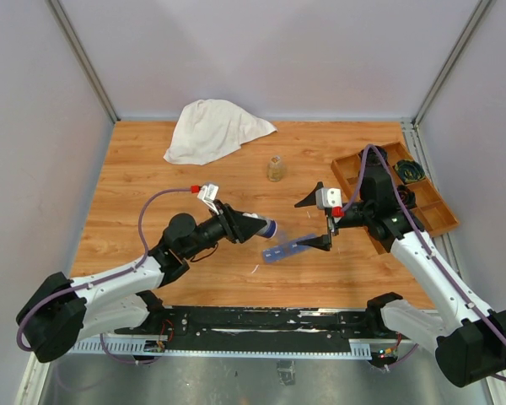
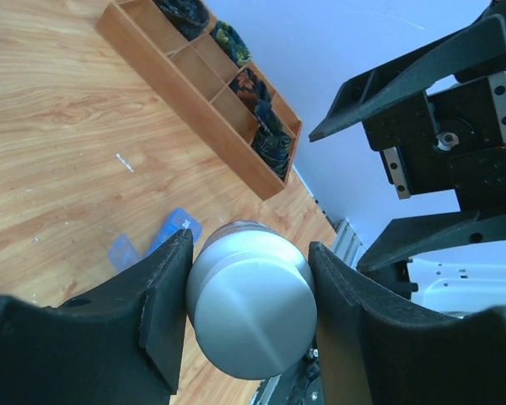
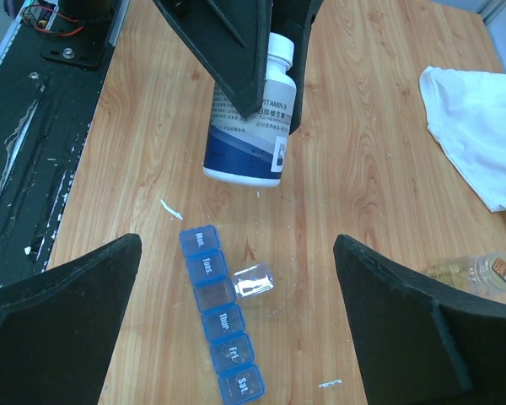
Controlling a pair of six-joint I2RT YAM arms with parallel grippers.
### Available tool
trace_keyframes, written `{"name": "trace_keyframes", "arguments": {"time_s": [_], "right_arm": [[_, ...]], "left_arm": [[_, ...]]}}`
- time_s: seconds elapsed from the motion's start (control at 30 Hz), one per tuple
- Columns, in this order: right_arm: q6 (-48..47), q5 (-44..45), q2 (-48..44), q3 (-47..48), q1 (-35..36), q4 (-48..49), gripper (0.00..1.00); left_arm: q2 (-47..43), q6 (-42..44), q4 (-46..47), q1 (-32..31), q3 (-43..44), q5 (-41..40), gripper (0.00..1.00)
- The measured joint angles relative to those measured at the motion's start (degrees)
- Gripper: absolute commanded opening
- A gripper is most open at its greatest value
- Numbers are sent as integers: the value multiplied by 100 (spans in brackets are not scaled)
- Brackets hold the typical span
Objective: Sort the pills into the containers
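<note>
Two arms are reaching toward the middle of the wooden table, and I am watching them from just behind their bases. The left gripper is clamping a white pill bottle with a dark blue band on its label. Its fingers are pressing on either side of the bottle's round silver end, and the bottle is hanging in the air, tilted over the boards. The right gripper is hovering with its jaws spread wide and nothing between them.

Below that gap, the blue pill-organizer strip is lying flat on the table between the two grippers, just beside the bottle's blue end. The strip's lids are reading Mon, Tues, Thur, Fri and Sat. The clear lid between Tues and Thur is standing open, flipped out to the side.

A brown wooden tray is sitting at the right edge. A white cloth is lying crumpled at the far side, and a small clear jar is standing near it.
</note>
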Motion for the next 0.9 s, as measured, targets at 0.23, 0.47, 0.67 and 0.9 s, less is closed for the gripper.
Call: {"name": "trace_keyframes", "arguments": {"time_s": [0.23, 0.47, 0.67, 0.9], "right_arm": [[-66, -39, 0, 0, 2, -9, 99], [-92, -42, 0, 0, 22, -22, 99], [-92, -37, 0, 0, 37, -22, 99], [-92, -15, 0, 0, 50, -22, 99]], "left_arm": [[-59, -76, 562, -11, -295, 61, 0], [9, -129, 874, -33, -297, 181, 0], [22, -146, 1023, -37, -319, 234, 0], [129, -208, 1202, -37, -326, 315, 0]]}}
